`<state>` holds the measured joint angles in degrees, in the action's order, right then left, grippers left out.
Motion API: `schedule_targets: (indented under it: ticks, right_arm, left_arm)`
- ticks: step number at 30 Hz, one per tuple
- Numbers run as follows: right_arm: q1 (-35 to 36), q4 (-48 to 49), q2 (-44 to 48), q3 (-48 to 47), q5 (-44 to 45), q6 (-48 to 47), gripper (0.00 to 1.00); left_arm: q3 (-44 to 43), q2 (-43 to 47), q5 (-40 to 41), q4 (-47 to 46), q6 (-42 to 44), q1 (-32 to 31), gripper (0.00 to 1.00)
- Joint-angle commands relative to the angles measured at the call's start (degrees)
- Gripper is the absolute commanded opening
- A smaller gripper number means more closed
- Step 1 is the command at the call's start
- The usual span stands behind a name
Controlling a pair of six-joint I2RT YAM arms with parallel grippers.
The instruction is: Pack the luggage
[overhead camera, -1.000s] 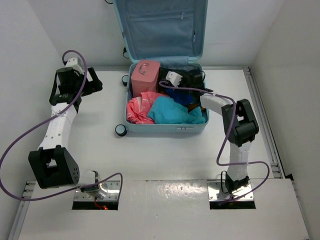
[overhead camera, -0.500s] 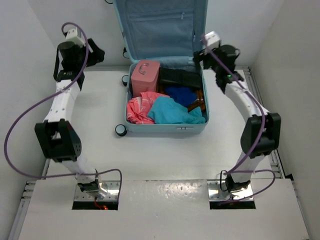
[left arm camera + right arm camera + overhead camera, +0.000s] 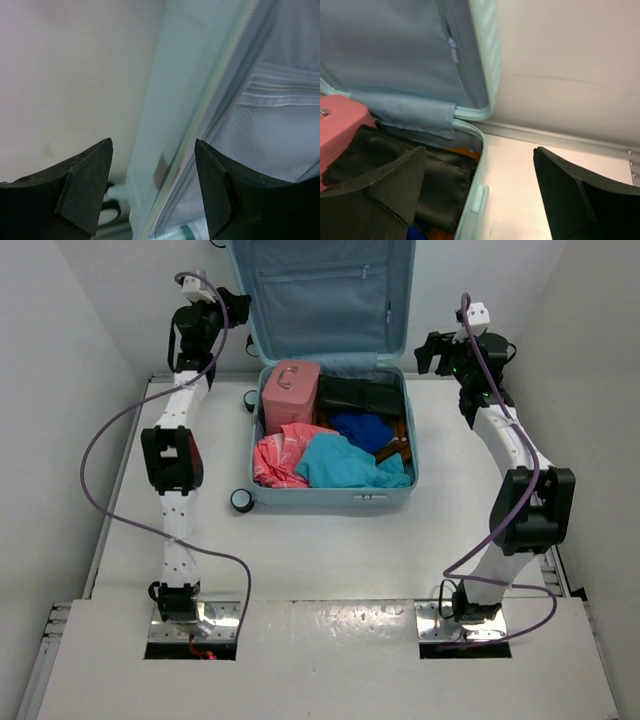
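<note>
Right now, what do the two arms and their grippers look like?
The left arm and right arm are white links with chunky black joints, each with a purple cable. The left gripper and right gripper have black wedge-shaped fingers.

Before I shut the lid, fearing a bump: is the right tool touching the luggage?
Apart: right wrist view shows a gap between right tool and luggage.

The left arm (image 3: 183, 405) and right arm (image 3: 505, 437) are wearing white shells between chunky black joint housings. A purple cable (image 3: 84, 475) is trailing along each. A shiny metal base plate (image 3: 225, 618) is anchoring each. The left claw (image 3: 153, 145) and right claw (image 3: 479, 150) are showing matte black, wedge-shaped fingers.
</note>
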<state>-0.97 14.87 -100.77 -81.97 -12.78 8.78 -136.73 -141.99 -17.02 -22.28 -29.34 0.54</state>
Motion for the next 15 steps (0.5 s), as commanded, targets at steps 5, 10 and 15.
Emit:
schedule_targets:
  ticks: [5, 10, 15]
  right_arm:
    - [-2.28, -0.46, -0.21, -0.55, -1.11, 2.39, 0.86]
    - [-2.37, -0.64, -0.57, -0.82, -1.81, 1.95, 0.83]
    - [-2.72, -0.46, 0.83, -0.38, -4.19, 2.39, 0.79]
  left_arm:
    - [-3.72, 0.4, 3.74, -12.43, 4.73, -2.73, 0.69]
    - [-3.21, 0.12, 5.42, -14.45, 6.05, -2.73, 0.35]
    - [10.03, 9.17, 3.14, -18.4, 9.38, -3.79, 0.1]
